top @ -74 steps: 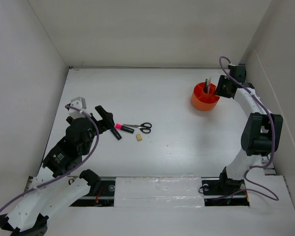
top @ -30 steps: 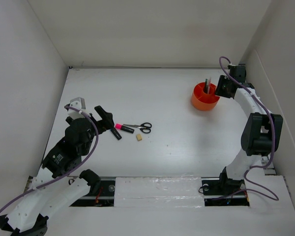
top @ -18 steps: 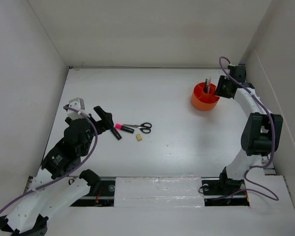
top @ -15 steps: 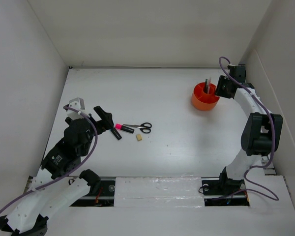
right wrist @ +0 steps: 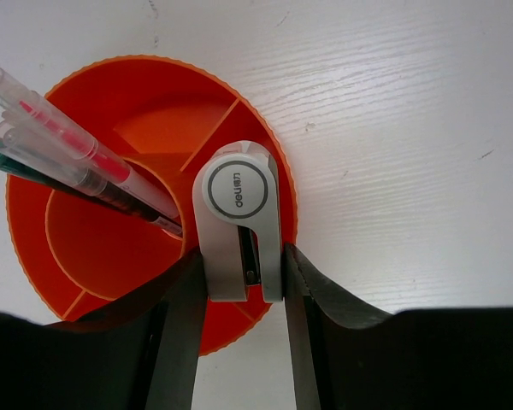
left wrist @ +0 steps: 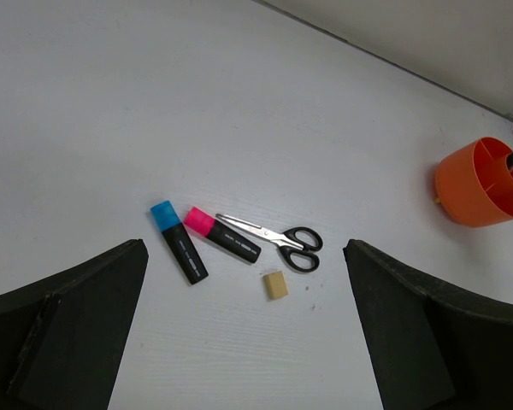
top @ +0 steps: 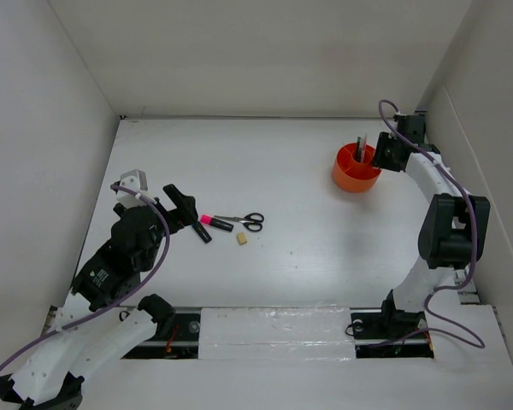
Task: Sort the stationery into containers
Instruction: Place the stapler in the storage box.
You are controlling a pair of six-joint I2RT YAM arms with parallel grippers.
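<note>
Little has moved over the last couple of seconds, as far as I can see from above; the right arm has nudged a touch towards the orange pot (top: pixel 356 167) and nothing else has shifted. The right gripper (right wrist: pixel 242 256) hangs at the pot's rim with the pale sharpener (right wrist: pixel 237 201) between its fingers, one finger against each side; I read the jaws as clamped on it, though they seem to have begun easing apart, and I cannot tell whether the hold has actually gone. The sharpener is over an outer compartment, between the middle tube and the rim, just beside the pens (right wrist: pixel 68 137) leaning in the tube; whether it rests on the compartment floor I cannot tell. To my mind this is the release of the sharpener, nearly done but not yet finished. On the other side, the left gripper (top: pixel 156 190) has not stirred; its jaws stand wide apart and hold nothing. The blue-capped marker (left wrist: pixel 179 241), pink-capped marker (left wrist: pixel 221 237), scissors (left wrist: pixel 274 237) and eraser (left wrist: pixel 275 284) lie where they were on the table (left wrist: pixel 325 128), close together and well apart from the pot; I judge those four are what is left to sort.
</note>
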